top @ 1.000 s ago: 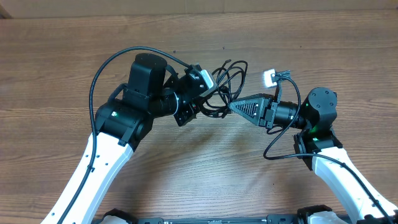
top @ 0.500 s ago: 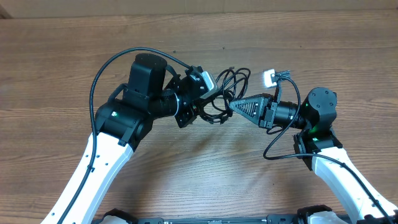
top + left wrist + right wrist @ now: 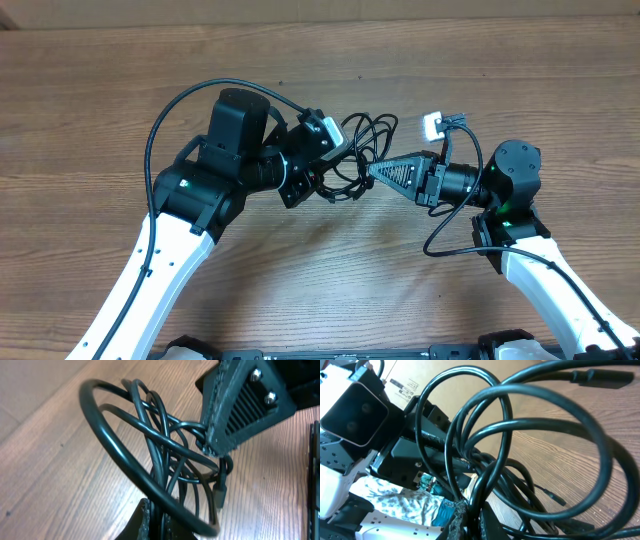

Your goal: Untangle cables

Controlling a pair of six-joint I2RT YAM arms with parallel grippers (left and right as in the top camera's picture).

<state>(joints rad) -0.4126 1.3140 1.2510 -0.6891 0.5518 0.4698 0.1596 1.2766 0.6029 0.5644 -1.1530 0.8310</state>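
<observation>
Above the wooden surface (image 3: 420, 60), the left claw (image 3: 322, 183) and right claw (image 3: 372, 170) each clench the knotted cables (image 3: 368, 130), seemingly to draw the loops apart

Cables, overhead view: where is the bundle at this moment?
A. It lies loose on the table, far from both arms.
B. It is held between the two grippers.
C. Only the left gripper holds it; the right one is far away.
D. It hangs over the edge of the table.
B: the cables are pinched from one side by the left gripper and from the other by the right gripper.
</observation>
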